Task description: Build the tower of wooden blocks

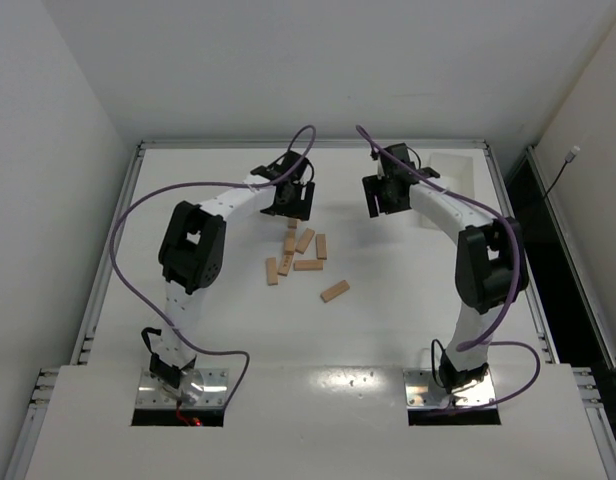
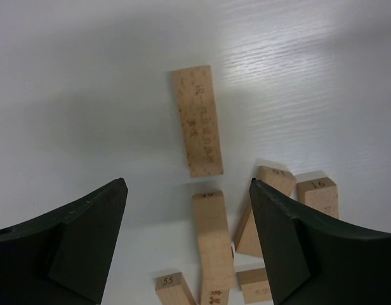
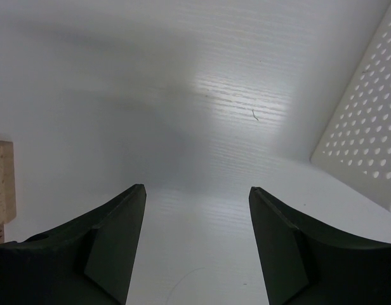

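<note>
Several tan wood blocks (image 1: 308, 265) lie loose in a cluster at the table's middle, and one block (image 1: 335, 291) sits apart toward the front. No tower is in view. My left gripper (image 1: 288, 212) hovers open just behind the cluster. In the left wrist view its open jaws (image 2: 188, 181) frame a block (image 2: 211, 238) that leans on another. A flat block (image 2: 197, 121) lies beyond it, and more blocks (image 2: 265, 210) crowd the right finger. My right gripper (image 1: 381, 208) (image 3: 197, 187) is open over bare table, holding nothing. A block end (image 3: 2, 181) shows at its left.
A white perforated tray (image 3: 367, 140) lies to the right of the right gripper, at the table's back right (image 1: 453, 170). Purple cables loop over both arms. Raised rails edge the table.
</note>
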`<state>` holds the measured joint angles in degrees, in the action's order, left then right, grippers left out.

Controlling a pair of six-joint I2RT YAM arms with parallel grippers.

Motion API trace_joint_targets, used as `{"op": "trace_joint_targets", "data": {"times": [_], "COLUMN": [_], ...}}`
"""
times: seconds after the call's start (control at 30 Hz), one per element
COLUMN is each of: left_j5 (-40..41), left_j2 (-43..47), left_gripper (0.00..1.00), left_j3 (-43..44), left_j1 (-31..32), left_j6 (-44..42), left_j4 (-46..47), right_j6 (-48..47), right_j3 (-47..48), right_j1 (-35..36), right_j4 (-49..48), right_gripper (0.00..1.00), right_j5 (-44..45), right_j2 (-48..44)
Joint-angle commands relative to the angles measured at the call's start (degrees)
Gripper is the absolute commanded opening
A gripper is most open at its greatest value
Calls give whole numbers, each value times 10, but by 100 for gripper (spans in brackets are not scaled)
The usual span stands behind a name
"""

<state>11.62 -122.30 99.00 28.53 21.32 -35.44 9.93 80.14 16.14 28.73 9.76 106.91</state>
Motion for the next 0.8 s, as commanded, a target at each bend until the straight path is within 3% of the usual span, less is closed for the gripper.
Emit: {"op": "trace_joint_targets", "data": {"times": [0.0, 0.17, 0.33, 0.57, 0.77], "left_j5": [-30, -50, -50, -55, -56], "left_j2": [-18, -41, -75, -112, -117], "left_gripper": [76, 76, 69, 52, 24], "left_j3": [39, 58, 83, 110, 115], "left_j1": [6, -5, -10, -10, -10], "left_j6": [-8, -14, -14, -2, -8], "left_j4": [6, 6, -5, -12, -17], "right_j6": [3, 3, 3, 3, 3], "right_j3": [8, 13, 26, 37, 43], "right_j1": [-1, -1, -6, -6, -6], "right_j4": [-9, -3, 2, 7, 7], "right_gripper": [63, 63, 61, 60, 60], "right_j5": [-15, -15, -15, -20, -20], "right_j2": [7, 19, 30, 46, 52]}}
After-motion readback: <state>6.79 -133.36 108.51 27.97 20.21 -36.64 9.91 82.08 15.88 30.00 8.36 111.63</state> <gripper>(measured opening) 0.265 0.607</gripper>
